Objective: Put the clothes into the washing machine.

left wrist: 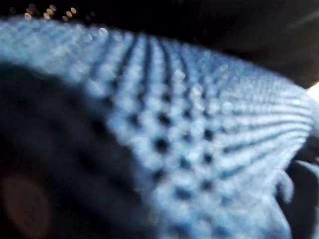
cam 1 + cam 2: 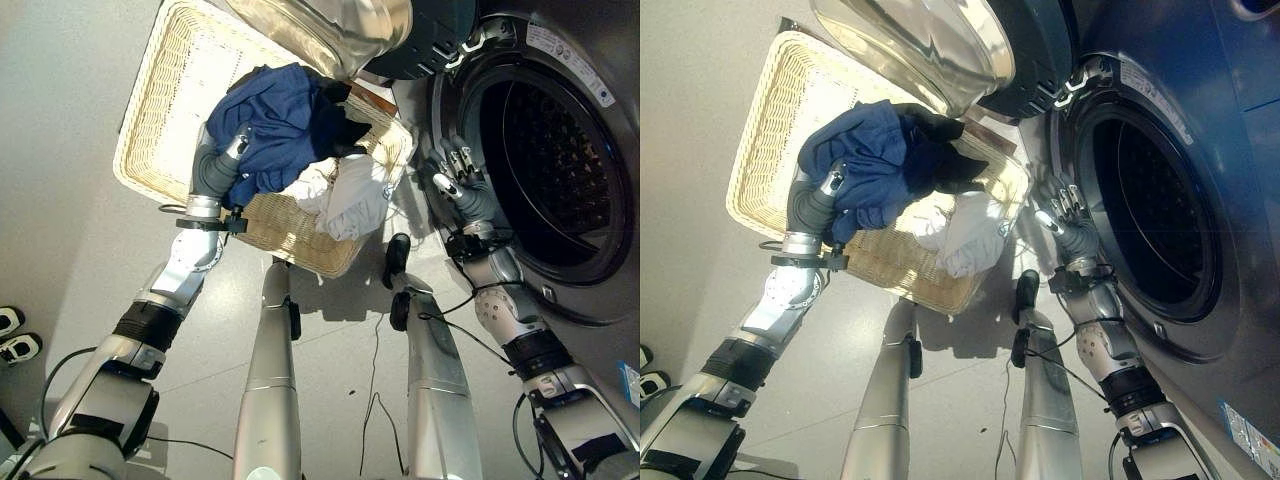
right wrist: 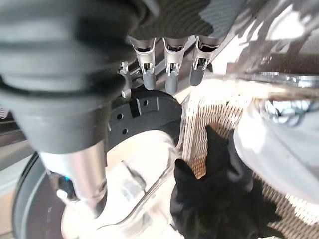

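Left hand (image 2: 228,150): buried in the blue garment (image 2: 275,125); its wrist shows and its fingers are closed on the cloth. Its own wrist view shows blue knit fabric pressed close to the lens, which fits a hand pushed deep into the pile to gather it.

Right hand (image 2: 452,178): held up just beside the rim of the drum opening (image 2: 545,150), fingers straight and relaxed, holding nothing. It is moving there, near the mouth, ready to receive or guide cloth inward.

Clothes: all in or over the wicker basket (image 2: 150,110). The blue garment is bunched highest over the left hand, a black piece (image 2: 340,125) lies against it, and white cloth (image 2: 350,195) spills over the basket's near edge toward the machine.

Basket: on the floor right beside the washing machine, probably so that each load has a short path to the drum.

Door (image 2: 330,25): swung open, its glass bowl hanging above the basket's far corner, leaving the drum mouth clear.

Drum: dark and perforated inside; no clothing seen in it.

Progress: judged early, with the first lift under way.
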You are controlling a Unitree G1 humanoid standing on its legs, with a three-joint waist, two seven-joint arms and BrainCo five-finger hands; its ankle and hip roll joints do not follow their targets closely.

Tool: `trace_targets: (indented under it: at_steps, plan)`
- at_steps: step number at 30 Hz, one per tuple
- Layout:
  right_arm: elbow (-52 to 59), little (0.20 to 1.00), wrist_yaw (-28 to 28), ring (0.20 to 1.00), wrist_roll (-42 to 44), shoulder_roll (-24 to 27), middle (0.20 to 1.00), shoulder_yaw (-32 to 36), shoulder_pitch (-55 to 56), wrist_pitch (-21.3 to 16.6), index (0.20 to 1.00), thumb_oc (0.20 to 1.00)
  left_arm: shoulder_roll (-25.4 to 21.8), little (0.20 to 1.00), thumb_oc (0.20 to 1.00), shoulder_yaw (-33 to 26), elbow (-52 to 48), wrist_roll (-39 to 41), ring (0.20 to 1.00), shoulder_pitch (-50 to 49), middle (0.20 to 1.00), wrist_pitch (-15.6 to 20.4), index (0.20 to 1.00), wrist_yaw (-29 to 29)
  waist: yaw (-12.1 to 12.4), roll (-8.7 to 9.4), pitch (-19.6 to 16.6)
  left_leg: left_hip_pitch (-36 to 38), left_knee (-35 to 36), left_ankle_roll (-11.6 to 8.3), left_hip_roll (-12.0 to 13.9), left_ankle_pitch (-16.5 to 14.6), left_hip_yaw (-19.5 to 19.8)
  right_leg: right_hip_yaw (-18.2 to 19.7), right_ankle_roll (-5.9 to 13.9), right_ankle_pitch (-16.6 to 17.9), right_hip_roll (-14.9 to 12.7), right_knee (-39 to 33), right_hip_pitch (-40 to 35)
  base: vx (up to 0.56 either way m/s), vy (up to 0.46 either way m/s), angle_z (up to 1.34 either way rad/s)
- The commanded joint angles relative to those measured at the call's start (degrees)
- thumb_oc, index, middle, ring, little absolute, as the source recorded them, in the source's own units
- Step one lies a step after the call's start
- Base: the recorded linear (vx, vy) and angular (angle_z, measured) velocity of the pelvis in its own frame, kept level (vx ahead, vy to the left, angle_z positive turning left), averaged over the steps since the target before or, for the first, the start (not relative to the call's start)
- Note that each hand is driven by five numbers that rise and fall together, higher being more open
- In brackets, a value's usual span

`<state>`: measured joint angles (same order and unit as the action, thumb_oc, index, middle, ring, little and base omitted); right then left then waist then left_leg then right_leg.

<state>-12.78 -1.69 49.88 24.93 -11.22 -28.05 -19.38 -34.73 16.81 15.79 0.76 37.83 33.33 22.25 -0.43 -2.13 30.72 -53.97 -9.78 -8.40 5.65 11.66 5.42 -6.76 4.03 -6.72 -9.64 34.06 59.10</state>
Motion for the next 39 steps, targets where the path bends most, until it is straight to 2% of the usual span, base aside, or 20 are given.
trace_targets:
  at_steps: [1, 6, 9, 16, 21, 24, 25, 28, 30, 38, 39]
  plan:
    - [8.19, 1.000, -3.01, 1.000, 2.47, -1.39, 1.000, 1.99, 1.48, -2.46, 1.000, 1.000, 0.70, 0.200, 0.200, -0.79, -5.47, -1.97, 0.200, 2.90, 0.200, 3.19, 0.200, -2.48, 1.29, 2.69, -0.92, 0.72, -6.10, 4.67, -5.25, -6.92, -3.54, -0.98, 3.08, 11.34, 2.41, -12.73, -3.18, 0.00, 0.000, 0.00]
    - [12.58, 1.000, -8.27, 1.000, 4.70, -2.00, 1.000, 0.70, 1.61, 0.27, 1.000, 1.000, 1.58, 0.200, 0.200, 0.43, -9.94, -2.82, 0.200, 3.63, 0.200, 3.49, 0.200, -5.65, 1.07, 2.88, -0.92, 0.64, -6.02, 4.67, -5.45, -6.78, -3.38, -1.01, 3.32, 11.62, 2.21, -12.96, -3.10, 0.00, -0.006, 0.00]
    - [15.59, 1.000, -11.77, 1.000, 6.77, -2.35, 1.000, -1.28, 1.06, 4.56, 1.000, 1.000, 2.50, 0.200, 0.200, 1.30, -12.53, -5.56, 0.200, 4.19, 0.200, 3.81, 0.200, -6.17, 1.03, 3.07, -0.92, 0.38, -5.97, 4.70, -5.55, -6.60, -3.28, -1.01, 3.38, 11.72, 2.25, -12.86, -2.74, 0.00, 0.000, 0.00]
    - [18.65, 1.000, -15.01, 1.000, 10.22, -2.07, 1.000, -4.82, -1.01, 11.22, 1.000, 1.000, 1.96, 0.200, 0.200, 3.97, -14.44, -17.89, 0.200, 7.33, 0.200, 0.07, 0.200, -0.86, 1.09, 3.40, -0.92, 0.70, -5.74, 4.59, -5.80, -6.30, -3.08, -1.32, 3.41, 11.76, 2.32, -13.07, -3.18, 0.00, -0.004, 0.01]
    - [20.24, 1.000, -17.36, 1.000, 14.78, -2.04, 1.000, -6.80, -2.11, 15.22, 1.000, 1.000, 0.73, 0.200, 0.200, 5.76, -14.18, -23.97, 0.200, 9.48, 0.200, -1.34, 0.200, 2.55, 1.08, 3.45, -0.92, 0.79, -5.92, 4.37, -5.92, -6.23, -3.00, -1.65, 3.44, 11.88, 2.14, -13.26, -3.42, 0.00, 0.000, 0.00]
    - [20.97, 1.000, -18.32, 1.000, 16.26, -1.96, 1.000, -7.94, -2.36, 15.75, 1.000, 1.000, 0.39, 0.200, 0.200, 6.75, -14.35, -28.98, 0.200, 10.40, 0.200, -2.83, 0.200, 4.88, 1.14, 3.38, -0.92, 0.65, -5.92, 4.30, -6.02, -6.12, -2.95, -1.78, 3.48, 11.91, 2.10, -13.32, -3.34, 0.00, 0.000, 0.00]
    - [21.42, 1.000, -18.95, 1.000, 17.05, -1.88, 1.000, -8.49, -2.55, 16.34, 1.000, 1.000, -0.28, 0.200, 0.200, 7.48, -14.38, -32.71, 0.200, 11.23, 0.200, -4.56, 0.200, 6.83, 1.10, 3.36, -0.92, 0.62, -6.00, 4.24, -6.01, -6.13, -2.95, -1.81, 3.52, 11.92, 2.03, -13.27, -3.29, 0.00, 0.000, 0.00]
    - [21.38, 1.000, -19.14, 1.000, 17.12, -1.79, 1.000, -8.82, -2.87, 16.33, 1.000, 1.000, -0.47, 0.200, 0.200, 7.90, -14.09, -35.17, 0.200, 11.77, 0.200, -5.72, 0.200, 8.02, 1.09, 3.34, -0.92, 0.47, -6.11, 4.22, -6.00, -6.15, -2.98, -1.85, 3.53, 11.95, 1.98, -13.25, -3.16, 0.00, 0.000, 0.00]
    - [21.42, 1.000, -19.84, 1.000, 18.03, -1.21, 1.000, -9.78, -3.57, 16.21, 1.000, 1.000, -2.66, 0.200, 0.200, 9.91, -12.39, -40.57, 0.200, 13.74, 0.200, -9.33, 0.200, 12.89, 1.01, 3.30, -0.92, 0.50, -6.04, 4.10, -5.94, -6.04, -3.13, -1.99, 3.57, 12.07, 1.96, -13.36, -3.13, 0.00, 0.000, 0.00]
    - [21.73, 1.000, -20.06, 1.000, 19.20, -0.49, 1.000, -10.54, -4.11, 14.46, 1.000, 1.000, -4.36, 0.200, 0.200, 12.34, -10.05, -44.05, 0.200, 15.60, 0.200, -13.03, 0.200, 16.31, 0.88, 3.13, -0.92, 0.07, -6.28, 3.90, -6.02, -5.90, -3.16, -2.16, 3.66, 12.28, 1.83, -13.40, -2.72, 0.00, 0.000, 0.00]
    - [21.81, 0.956, -20.00, 0.956, 19.35, -0.29, 0.956, -10.56, -4.19, 14.06, 0.956, 0.956, -4.54, 0.200, 0.200, 12.58, -9.89, -43.77, 0.200, 15.68, 0.200, -13.05, 0.200, 16.23, 0.85, 3.11, -0.92, 0.01, -6.34, 3.89, -5.99, -5.90, -3.22, -2.16, 3.69, 12.30, 1.80, -13.38, -2.66, 0.00, 0.000, 0.00]
